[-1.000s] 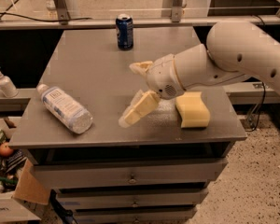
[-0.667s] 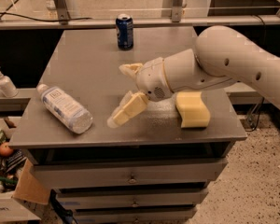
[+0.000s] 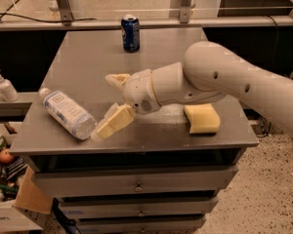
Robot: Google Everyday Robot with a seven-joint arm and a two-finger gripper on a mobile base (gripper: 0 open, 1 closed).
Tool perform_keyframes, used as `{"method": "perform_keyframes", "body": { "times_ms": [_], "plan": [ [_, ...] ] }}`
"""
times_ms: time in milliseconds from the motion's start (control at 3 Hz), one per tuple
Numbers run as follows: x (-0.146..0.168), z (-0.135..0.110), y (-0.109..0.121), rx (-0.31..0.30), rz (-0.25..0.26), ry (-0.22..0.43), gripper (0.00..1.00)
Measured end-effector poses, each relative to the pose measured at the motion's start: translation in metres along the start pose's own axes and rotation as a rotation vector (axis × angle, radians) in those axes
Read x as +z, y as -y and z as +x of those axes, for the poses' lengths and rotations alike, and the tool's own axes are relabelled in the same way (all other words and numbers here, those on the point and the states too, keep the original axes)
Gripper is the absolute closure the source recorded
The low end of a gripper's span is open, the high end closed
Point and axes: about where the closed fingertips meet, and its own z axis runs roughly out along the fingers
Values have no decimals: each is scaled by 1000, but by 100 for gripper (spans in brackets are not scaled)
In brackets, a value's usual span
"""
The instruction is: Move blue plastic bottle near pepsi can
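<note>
One nudge from my wide-open gripper could roll the bottle off the tabletop, away from the can

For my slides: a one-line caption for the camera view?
Open pincer beside the lying blue plastic bottle; pepsi can upright at the table's far edge.

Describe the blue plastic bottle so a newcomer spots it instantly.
On the grey metal drawer cabinet, the clear, pale bluish plastic bottle lies on its side at the front-left corner, left of the open gripper. Unlike the upright dark blue soda can at the back and the yellow sponge on the right, it is long, see-through, white-capped.
</note>
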Motion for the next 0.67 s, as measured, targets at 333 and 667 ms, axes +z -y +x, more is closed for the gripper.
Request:
{"method": "perform_keyframes", "body": {
  "times_ms": [333, 667],
  "plan": [
    [22, -5, -8, 5, -18, 31, 0],
    [41, -12, -11, 7, -27, 60, 0]
  ]
}}
